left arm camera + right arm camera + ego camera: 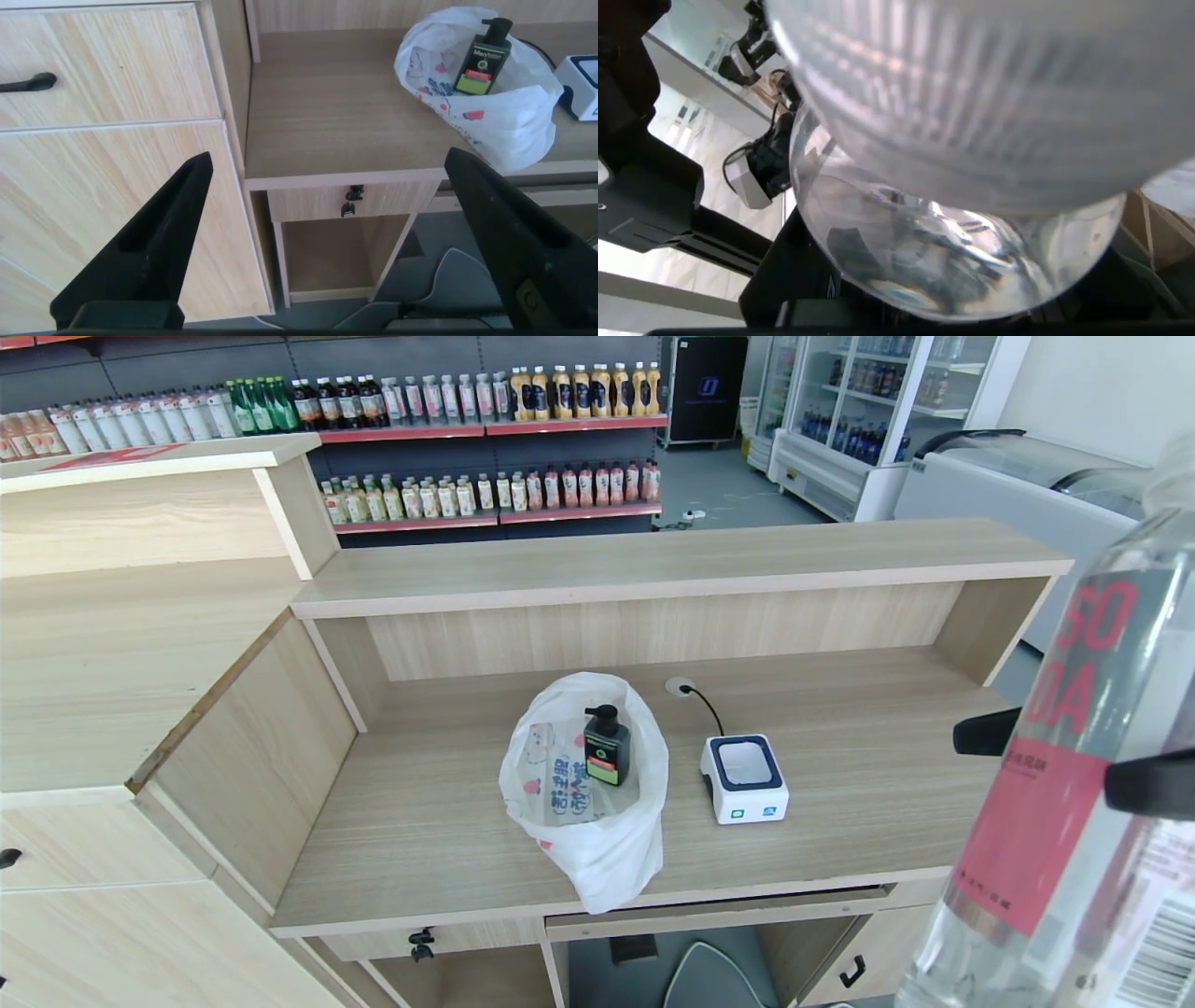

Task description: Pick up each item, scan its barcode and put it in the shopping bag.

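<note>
Your right gripper (pixel 1069 758) is clamped on the soda bottle (pixel 1027 859), held up close at your right. It is smooth, clear plastic, likely weighty and slick, so grip the labelled middle. Your left gripper (pixel 327 159) hangs spread and empty, and farther off the scanner (pixel 744 777) sits just beside the shopping bag (pixel 597 849).

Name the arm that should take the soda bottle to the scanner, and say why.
Right. The right gripper holds the soda bottle, on the scanner's side of the bag. The left gripper hangs open and empty beside the drawers.
</note>
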